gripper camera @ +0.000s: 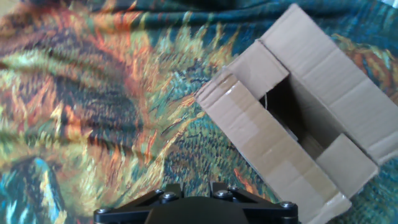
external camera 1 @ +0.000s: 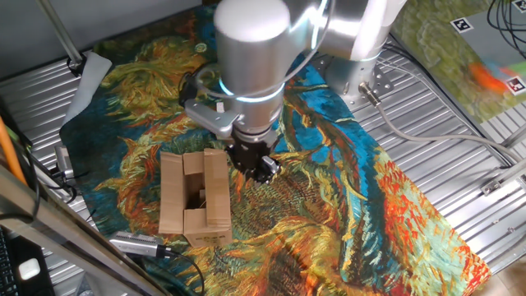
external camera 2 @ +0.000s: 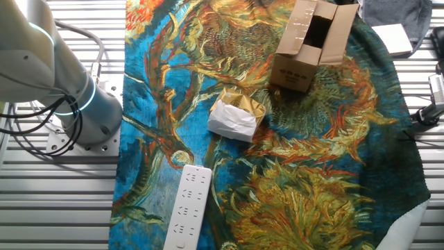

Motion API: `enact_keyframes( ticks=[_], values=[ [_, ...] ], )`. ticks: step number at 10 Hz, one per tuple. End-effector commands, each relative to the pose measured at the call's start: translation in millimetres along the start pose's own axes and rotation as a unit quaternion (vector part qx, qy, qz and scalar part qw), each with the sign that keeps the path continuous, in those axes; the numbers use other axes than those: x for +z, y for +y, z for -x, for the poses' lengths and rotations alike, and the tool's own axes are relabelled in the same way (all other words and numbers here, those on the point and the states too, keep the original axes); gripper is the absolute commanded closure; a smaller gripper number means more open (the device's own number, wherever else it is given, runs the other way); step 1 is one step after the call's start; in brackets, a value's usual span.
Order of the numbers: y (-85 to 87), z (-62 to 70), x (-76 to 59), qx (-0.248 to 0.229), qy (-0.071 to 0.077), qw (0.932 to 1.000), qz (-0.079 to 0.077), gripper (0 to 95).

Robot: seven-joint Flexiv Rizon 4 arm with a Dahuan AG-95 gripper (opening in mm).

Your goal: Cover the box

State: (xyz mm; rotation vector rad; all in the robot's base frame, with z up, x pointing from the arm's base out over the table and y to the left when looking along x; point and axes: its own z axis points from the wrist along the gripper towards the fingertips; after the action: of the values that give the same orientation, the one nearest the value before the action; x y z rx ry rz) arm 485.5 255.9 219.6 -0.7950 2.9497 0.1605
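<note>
The box point(external camera 1: 197, 197) is a small brown cardboard carton standing on the patterned cloth with its top open. One long flap lies spread outward, the other stands up, and the short flaps lean partly inward. My gripper point(external camera 1: 259, 167) hangs just to the right of it, well above the cloth and holding nothing. In the hand view the box point(gripper camera: 292, 118) fills the right side, its dark inside showing. The gripper's black fingers show at the bottom edge, with a small gap between the fingertips. The other fixed view shows the box point(external camera 2: 309, 42) at the top, without the gripper.
A crumpled white-and-tan paper packet point(external camera 2: 236, 118) lies mid-cloth and a white power strip point(external camera 2: 187, 208) lies nearer the cloth's edge. A metal cylinder with a cable point(external camera 1: 136, 243) rests beside the box. The robot base point(external camera 2: 76, 104) and cables stand on the ribbed metal table point(external camera 1: 460, 156).
</note>
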Motion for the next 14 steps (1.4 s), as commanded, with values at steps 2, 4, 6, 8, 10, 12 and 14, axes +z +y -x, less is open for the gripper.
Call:
enact_keyframes(
  ticks=[2,4,6,8,10,12,14],
  values=[
    [0.6,3.2,0.6,-0.033,0.014,0.9994,0.003,76.0],
    [0.6,3.2,0.6,-0.049,0.016,0.9987,0.002,76.0],
    [0.6,3.2,0.6,-0.055,0.017,0.9983,0.001,76.0],
    [0.6,3.2,0.6,-0.057,0.020,0.9981,-0.008,76.0],
    [0.6,3.2,0.6,-0.063,0.021,0.9978,-0.007,76.0],
    [0.6,3.2,0.6,-0.068,0.023,0.9974,-0.006,76.0],
    [0.6,3.2,0.6,-0.068,0.024,0.9974,-0.006,76.0]
  ],
)
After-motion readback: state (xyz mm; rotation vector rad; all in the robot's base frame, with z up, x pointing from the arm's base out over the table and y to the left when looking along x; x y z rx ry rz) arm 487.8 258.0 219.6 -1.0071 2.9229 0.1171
